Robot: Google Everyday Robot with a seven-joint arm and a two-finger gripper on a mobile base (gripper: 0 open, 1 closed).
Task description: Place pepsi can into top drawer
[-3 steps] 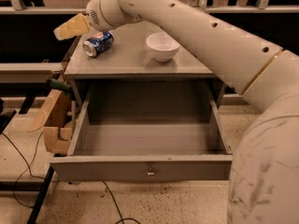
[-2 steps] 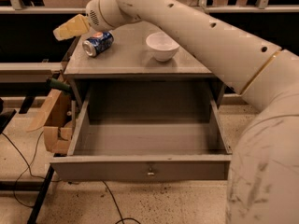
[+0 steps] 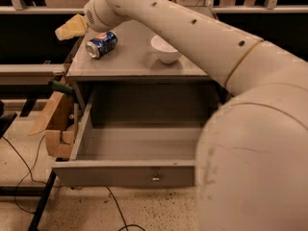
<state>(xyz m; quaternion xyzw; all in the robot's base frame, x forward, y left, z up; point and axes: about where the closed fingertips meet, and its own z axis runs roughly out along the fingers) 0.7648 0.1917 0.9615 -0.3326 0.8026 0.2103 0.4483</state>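
Observation:
The pepsi can [image 3: 101, 44], blue with a silver end, lies on its side on the grey cabinet top [image 3: 132, 64], left of a white bowl. The top drawer [image 3: 137, 150] is pulled wide open below it, its inside bare, with a small metal knob [image 3: 155, 178] at the centre of its front panel. My gripper [image 3: 71, 27] is a pale yellowish tip at the end of the big white arm. It hangs out past the cabinet's left edge, just up and left of the can and apart from it.
A white bowl [image 3: 166, 49] stands on the cabinet top right of the can. A cardboard box [image 3: 55, 124] and dark frame legs [image 3: 41, 208] sit left of the drawer, with cables on the speckled floor. My arm's white bulk [image 3: 250, 143] fills the right side.

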